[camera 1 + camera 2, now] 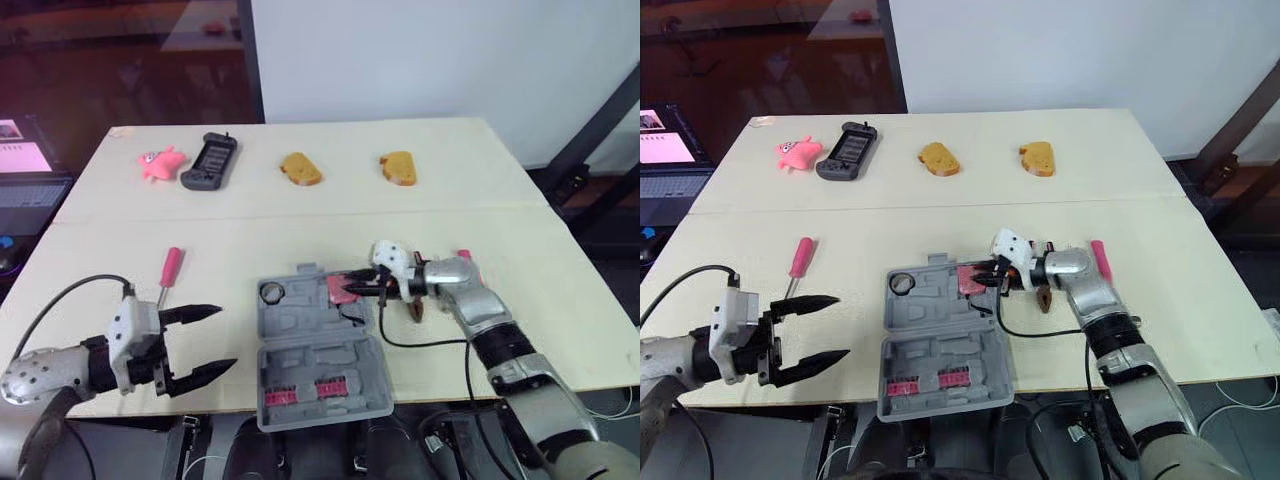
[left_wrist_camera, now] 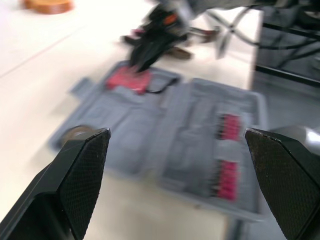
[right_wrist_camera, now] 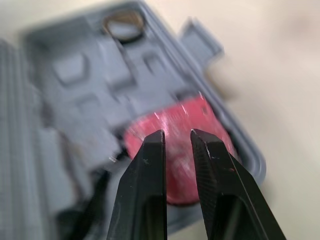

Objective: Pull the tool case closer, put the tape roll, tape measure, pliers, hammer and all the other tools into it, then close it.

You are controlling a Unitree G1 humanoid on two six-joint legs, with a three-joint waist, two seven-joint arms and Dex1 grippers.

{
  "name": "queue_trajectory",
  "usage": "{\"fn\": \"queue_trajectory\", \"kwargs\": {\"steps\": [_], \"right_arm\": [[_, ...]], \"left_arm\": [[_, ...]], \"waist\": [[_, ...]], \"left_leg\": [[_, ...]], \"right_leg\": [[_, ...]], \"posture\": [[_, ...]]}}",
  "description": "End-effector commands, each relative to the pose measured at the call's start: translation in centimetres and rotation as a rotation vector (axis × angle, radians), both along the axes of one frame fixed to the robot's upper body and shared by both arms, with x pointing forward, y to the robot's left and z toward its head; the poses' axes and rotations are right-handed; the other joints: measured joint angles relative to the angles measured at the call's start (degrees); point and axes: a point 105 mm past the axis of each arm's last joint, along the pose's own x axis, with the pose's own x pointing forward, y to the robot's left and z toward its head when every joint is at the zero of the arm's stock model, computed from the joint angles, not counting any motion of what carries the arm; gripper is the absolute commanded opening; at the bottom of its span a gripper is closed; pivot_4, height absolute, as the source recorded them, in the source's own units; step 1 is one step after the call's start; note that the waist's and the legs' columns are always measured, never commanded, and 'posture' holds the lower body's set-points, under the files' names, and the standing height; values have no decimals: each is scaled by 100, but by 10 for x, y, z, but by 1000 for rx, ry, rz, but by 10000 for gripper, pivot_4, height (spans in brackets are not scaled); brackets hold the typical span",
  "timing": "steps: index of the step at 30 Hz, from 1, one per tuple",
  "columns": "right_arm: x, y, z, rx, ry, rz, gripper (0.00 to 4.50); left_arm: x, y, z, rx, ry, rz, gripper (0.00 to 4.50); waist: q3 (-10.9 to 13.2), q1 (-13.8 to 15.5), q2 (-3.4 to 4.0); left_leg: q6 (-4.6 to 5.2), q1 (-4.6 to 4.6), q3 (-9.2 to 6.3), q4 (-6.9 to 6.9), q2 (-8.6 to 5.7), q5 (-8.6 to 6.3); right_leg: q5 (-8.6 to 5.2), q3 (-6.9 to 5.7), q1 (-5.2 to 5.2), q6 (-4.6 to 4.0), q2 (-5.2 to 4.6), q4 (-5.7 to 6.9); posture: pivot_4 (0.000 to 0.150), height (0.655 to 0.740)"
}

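Observation:
The grey tool case (image 1: 330,362) lies open at the table's front edge. In its far half sit the tape roll (image 1: 271,292) and the red tape measure (image 1: 338,288). My right gripper (image 1: 352,291) hovers just over the tape measure (image 3: 197,117), its fingers (image 3: 150,170) almost together with nothing between them. Dark pliers (image 1: 415,306) lie on the table beside my right wrist, and a pink-handled tool (image 1: 1099,259) lies just beyond it. A pink screwdriver (image 1: 170,271) lies left of the case. My left gripper (image 1: 205,343) is wide open near the front edge, left of the case.
Along the far side lie a pink pig toy (image 1: 160,162), a black handheld device (image 1: 209,162) and two brown bread-like pieces (image 1: 300,169) (image 1: 398,168). A laptop (image 1: 25,180) stands off the table's left. Red bit holders (image 1: 310,391) sit in the case's near half.

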Motion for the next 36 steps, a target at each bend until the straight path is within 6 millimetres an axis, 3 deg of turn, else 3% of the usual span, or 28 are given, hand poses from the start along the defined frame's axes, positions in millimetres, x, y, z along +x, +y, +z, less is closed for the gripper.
{"fn": "queue_trajectory", "kwargs": {"steps": [1,5,11,14,17,22,25,31,36], "right_arm": [[-9,-25,40,-4,-92,0,25789],[-22,-72,52,-55,-97,-99,44376],[-37,-134,74,93,-75,-359,44376],[-55,-188,63,94,-88,-561,44376],[-72,-225,53,126,-35,-721,44376],[-95,-265,38,100,-4,-858,44376],[-97,-274,36,94,-13,-889,44376],[-90,-267,38,109,-27,-867,44376],[-65,-223,63,164,-49,-732,44376]], "left_arm": [[6,20,2,26,-31,55,45000],[7,47,-8,75,7,112,45000],[4,89,-13,76,13,269,45000],[-7,125,-16,49,17,414,45000],[-18,154,-20,46,25,519,45000],[-33,197,-22,5,18,704,45000],[-37,206,-22,-8,11,737,45000],[-26,194,-9,-14,-26,683,45000],[5,164,12,-61,-49,544,45000]], "waist": [[2,20,0],[2,68,-3],[4,115,-3],[2,148,-7],[3,149,-6],[3,130,-6],[3,114,-6],[3,114,-6],[3,130,-2]], "left_leg": [[1,0,0,0,-1,-1],[1,0,0,-1,0,-3],[1,-22,7,0,1,-2],[2,-32,5,-1,5,-3],[9,-48,5,0,2,-7],[-3,-50,5,8,2,-13],[-7,-51,4,7,5,-16],[-7,-57,4,6,6,-16],[5,-57,3,7,6,-9]], "right_leg": [[-1,0,-2,0,-1,-1],[-11,-2,-28,-17,-2,-6],[-11,3,-59,-20,-7,-6],[-12,3,-67,-21,-8,-7],[-13,1,-79,-20,-12,-14],[-16,1,-81,-26,-27,-15],[-17,1,-82,-27,-28,-19],[-16,1,-85,-27,-28,-20],[-16,1,-82,-27,-28,-19]], "posture": [[1500,7188],[1500,7188],[1500,7188],[1500,7188],[1500,7188],[1500,7188],[1500,7188],[1500,7188],[1500,7188]]}}
